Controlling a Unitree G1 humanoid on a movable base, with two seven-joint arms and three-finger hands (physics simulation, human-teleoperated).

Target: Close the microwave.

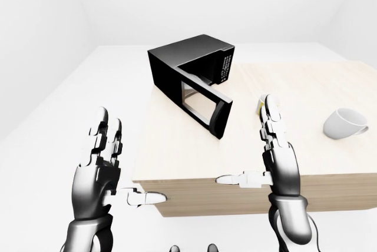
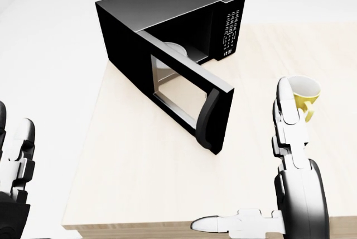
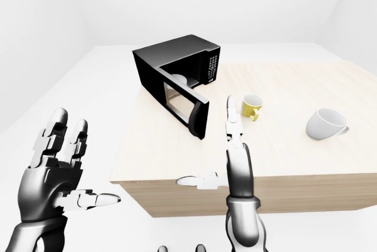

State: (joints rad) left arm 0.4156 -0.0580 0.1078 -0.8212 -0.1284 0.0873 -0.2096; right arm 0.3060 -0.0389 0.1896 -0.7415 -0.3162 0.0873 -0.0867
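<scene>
One black microwave [image 2: 167, 21] sits far left on the wooden table [image 2: 139, 177], its door [image 2: 187, 102] swung open. Two mugs, one yellow [image 3: 251, 105], one white [image 3: 325, 125], stand right. Left hand [image 1: 97, 166] and right hand [image 1: 277, 152] hover with fingers spread, empty.

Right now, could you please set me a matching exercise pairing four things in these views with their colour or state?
Things:
1. microwave
2. microwave door
3. mug with a handle
4. rightmost mug

Descriptions:
A. yellow, upright
B. white, upright
C. black, with a keypad on its right side
D. swung open toward the table edge

Pairs: 1-C, 2-D, 3-A, 4-B
</scene>
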